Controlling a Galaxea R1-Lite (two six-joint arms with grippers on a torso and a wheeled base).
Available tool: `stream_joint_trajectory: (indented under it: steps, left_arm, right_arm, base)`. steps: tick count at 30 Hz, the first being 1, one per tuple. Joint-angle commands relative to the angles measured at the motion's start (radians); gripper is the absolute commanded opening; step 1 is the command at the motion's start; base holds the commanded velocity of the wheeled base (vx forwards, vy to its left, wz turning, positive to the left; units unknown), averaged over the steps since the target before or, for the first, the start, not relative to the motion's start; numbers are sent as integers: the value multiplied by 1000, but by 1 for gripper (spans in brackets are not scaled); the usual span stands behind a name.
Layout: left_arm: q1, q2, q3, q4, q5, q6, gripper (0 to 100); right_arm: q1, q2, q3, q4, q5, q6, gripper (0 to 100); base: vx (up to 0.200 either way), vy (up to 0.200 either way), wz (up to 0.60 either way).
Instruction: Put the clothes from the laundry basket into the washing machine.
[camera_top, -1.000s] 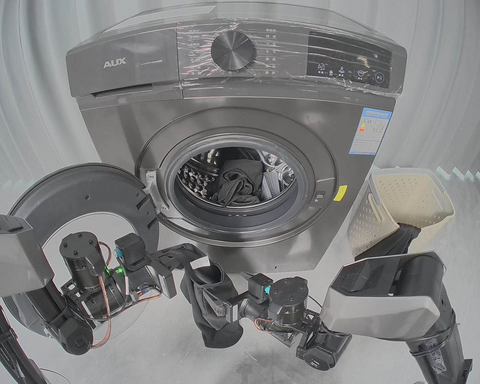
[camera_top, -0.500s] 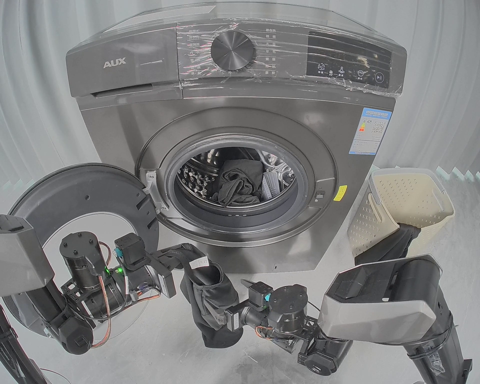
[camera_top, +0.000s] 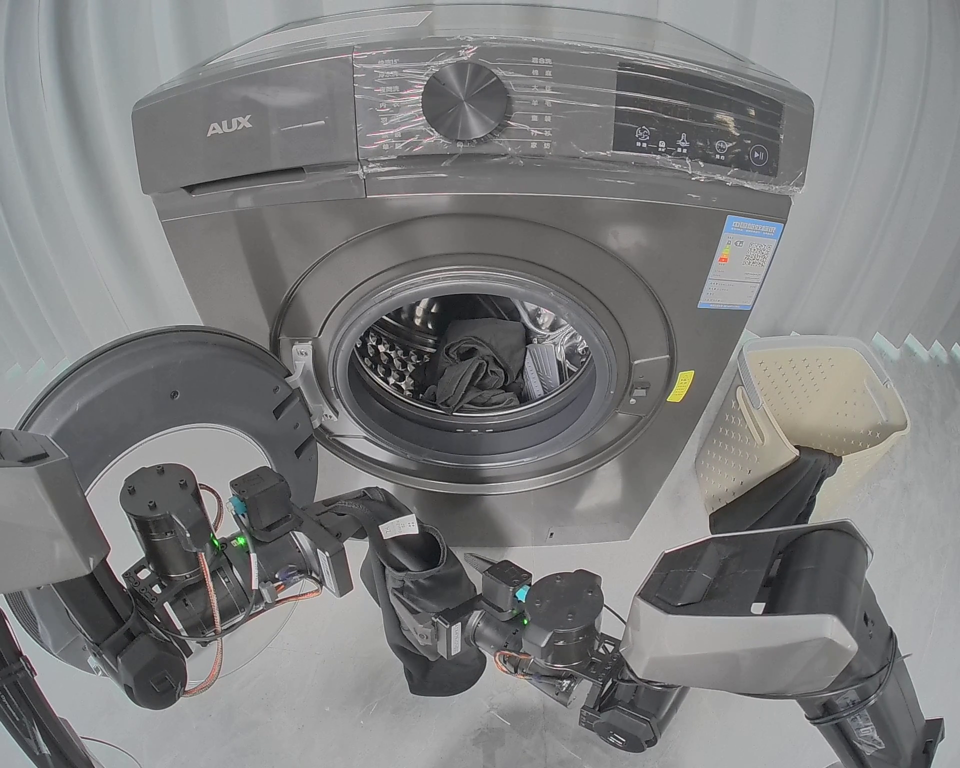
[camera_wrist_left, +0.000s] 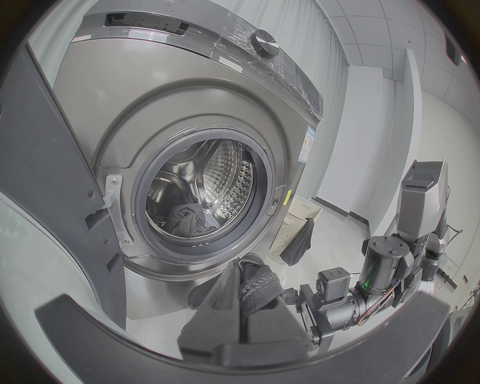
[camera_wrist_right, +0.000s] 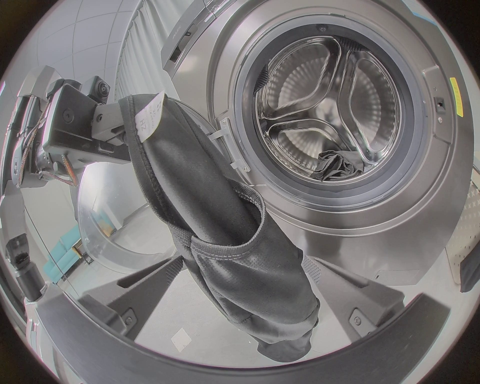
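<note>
- Over the last second the right arm has slid toward the robot's left, so the right end effector (camera_top: 440, 628) now sits against the lower half of the hanging dark garment (camera_top: 415, 590). The left arm has not shifted.
- The left end effector (camera_top: 340, 522) is clamped on the garment's banded edge and holds it in the air, below and in front of the washing machine (camera_top: 460, 230) opening — the rest hangs toward the floor (camera_top: 300, 700).
- The right end effector's jaws stand spread with the fabric hanging between them (the right wrist view shows this plainly); it grips nothing yet.
- Risk: if those jaws close on only a loose fold, the cloth may slip free once lifted, and the tail could drag on the floor or catch on the machine's front.
- Risk: the open door (camera_top: 150, 400) stands just beside the left arm — a wide swing toward the opening could knock it.
- Risk: letting go short of the opening would drop the garment outside the machine.
- Drum (camera_top: 385, 355): a bundle of dark clothes (camera_top: 475, 370) lies at the bottom, with plenty of room left.
- Laundry basket (camera_top: 820, 400): it stands on the floor at the machine's right side, with a second dark piece (camera_top: 790, 490) draped over its front rim. I cannot tell whether more lies deeper inside.
</note>
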Motion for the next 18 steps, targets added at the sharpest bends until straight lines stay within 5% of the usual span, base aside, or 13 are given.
stream_joint_trajectory:
  steps: [1,11,18]
  left_arm:
    - [-1,1,-1,0,1,-1,0]
    - [-2,-1,1,0,1,-1,0]
    - [3,1,-1,0,-1,-2,0]
  right_arm:
    - [0,33,-27,-3,-1,2,0]
    - [2,37,-52,-10,-9,27,0]
    - [-20,-1,23,-9,-33,10,0]
  base:
    - [0,0,0]
    - [0,0,0]
    - [0,0,0]
